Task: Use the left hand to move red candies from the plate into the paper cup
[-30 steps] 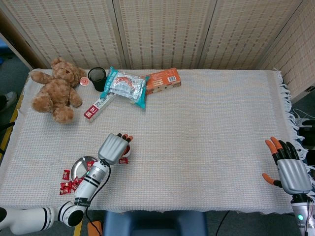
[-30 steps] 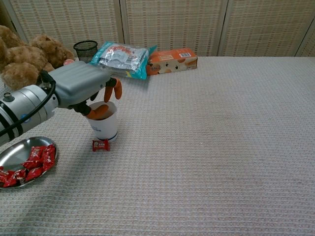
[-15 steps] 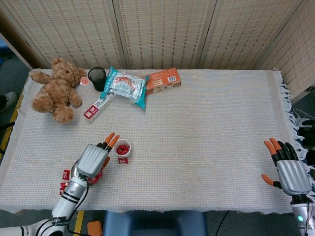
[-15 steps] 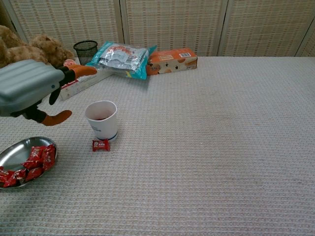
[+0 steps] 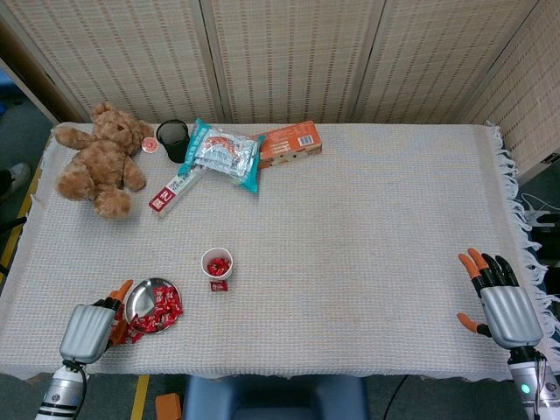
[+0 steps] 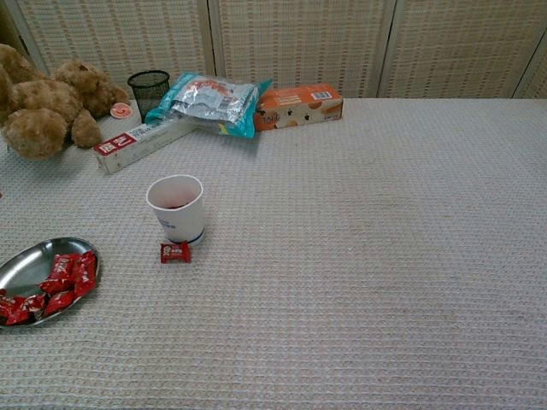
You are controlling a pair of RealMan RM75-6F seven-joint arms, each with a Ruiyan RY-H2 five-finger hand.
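Several red candies (image 5: 156, 315) lie in the metal plate (image 5: 140, 295) at the near left of the table, and a few more rest on the cloth just beside its near-left rim. The left hand (image 5: 87, 331) hovers at the plate's left edge, back plate up; its fingertips point toward the plate, but whether it holds anything I cannot tell. This looks like the start of another pick: the hand needs to come over the plate and pinch one wrapped candy off the pile. The paper cup (image 6: 177, 209) stands a little beyond the plate, already showing red inside, with one stray candy (image 6: 175, 252) on the cloth touching or just beside its base. That stray could be nudged on the carry. The right hand (image 5: 499, 302) rests at the near right, fingers spread and empty, well apart. Farther back lie a long box (image 5: 178, 188), a foil snack bag (image 5: 223, 150), an orange carton (image 5: 289, 142), a black mesh cup (image 5: 173, 136) and a teddy bear (image 5: 101, 157), none in the path.
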